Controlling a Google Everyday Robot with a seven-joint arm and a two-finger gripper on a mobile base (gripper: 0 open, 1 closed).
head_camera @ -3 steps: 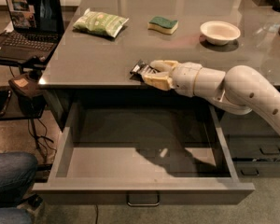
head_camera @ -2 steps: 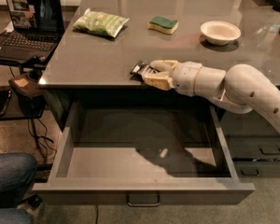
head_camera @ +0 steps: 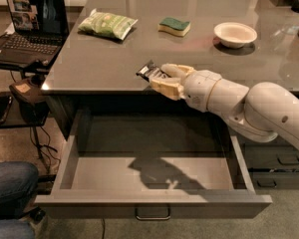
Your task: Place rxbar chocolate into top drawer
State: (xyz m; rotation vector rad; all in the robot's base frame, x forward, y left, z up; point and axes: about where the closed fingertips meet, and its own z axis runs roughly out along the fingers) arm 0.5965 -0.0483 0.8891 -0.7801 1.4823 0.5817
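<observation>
The rxbar chocolate (head_camera: 148,71) is a small black wrapper with white markings at the counter's front edge. My gripper (head_camera: 163,78) reaches in from the right and is shut on the bar's right end, holding it just over the edge. The top drawer (head_camera: 152,203) is pulled wide open below, grey and shallow, with a curved metal handle (head_camera: 152,214) centred on its front. Its floor is bare except for my arm's shadow.
On the grey counter (head_camera: 104,63) lie a pale green chip bag (head_camera: 107,24), a green-and-yellow sponge (head_camera: 174,26) and a white bowl (head_camera: 235,34). A laptop (head_camera: 29,26) sits on a side table at the left. A person's knee (head_camera: 10,183) is at lower left. Dark drawers (head_camera: 281,163) stand at the right.
</observation>
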